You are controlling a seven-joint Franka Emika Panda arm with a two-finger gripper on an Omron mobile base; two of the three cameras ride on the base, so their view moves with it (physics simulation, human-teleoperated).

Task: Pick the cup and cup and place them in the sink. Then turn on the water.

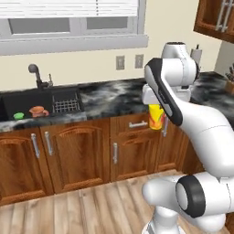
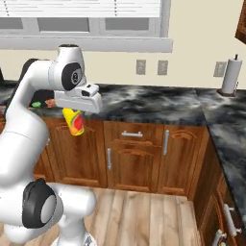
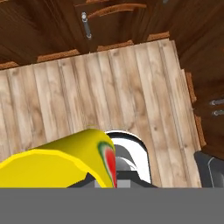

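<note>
Yellow cup (image 3: pixel 65 164), nearest the hand camera, hangs clamped in the gripper (image 2: pixel 73 115) over the wood floor (image 3: pixel 109 87), in front of the cabinets (image 1: pixel 91 151) and well right of the sink (image 1: pixel 27 103). Green cup (image 1: pixel 18 115) already lies in the basin beside a brown jug (image 1: pixel 38 111). Step in hand, by judgement: carrying cup no. 2. Next move needs a swing left over the counter edge, then lowering. Cup's long axis runs approx. vertical, slightly tilted; which end is the mouth can't be told.

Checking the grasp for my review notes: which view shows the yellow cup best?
The right base view: the yellow cup hangs whole and tilted under the shut gripper. The left base view has it partly behind the arm; the hand view crops it.
</note>
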